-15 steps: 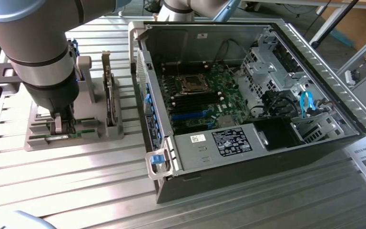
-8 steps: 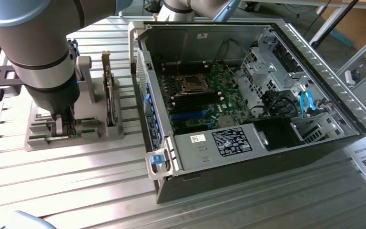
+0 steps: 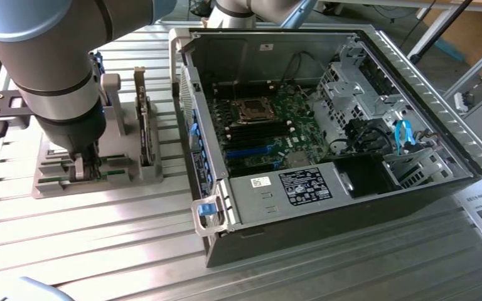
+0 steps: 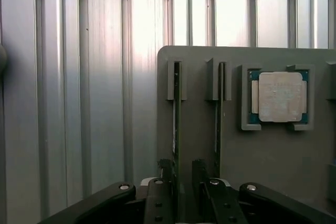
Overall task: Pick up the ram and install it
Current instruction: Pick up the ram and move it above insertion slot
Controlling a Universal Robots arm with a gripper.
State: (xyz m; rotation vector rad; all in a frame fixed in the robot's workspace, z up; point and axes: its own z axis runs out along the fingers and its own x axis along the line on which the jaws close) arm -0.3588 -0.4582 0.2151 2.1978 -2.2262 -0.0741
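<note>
Plainly the ram [image 4: 177,114] stands on edge in a slot of the grey holder [image 4: 262,171], at the left of the exterior view, on the bench [image 3: 98,238]. The jaws are apart, one on each side of it, not clamped. I judge it light, stiff, thin and fragile: best pinched across its flat faces, near the upper edge.

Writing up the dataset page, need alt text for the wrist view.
The open hand straddles the ram, a thin board standing on edge in a slot of a grey holder. A second thin board stands in the next slot, with a square silver processor chip in a pocket beyond it. The holder rests on a ribbed metal table.
</note>
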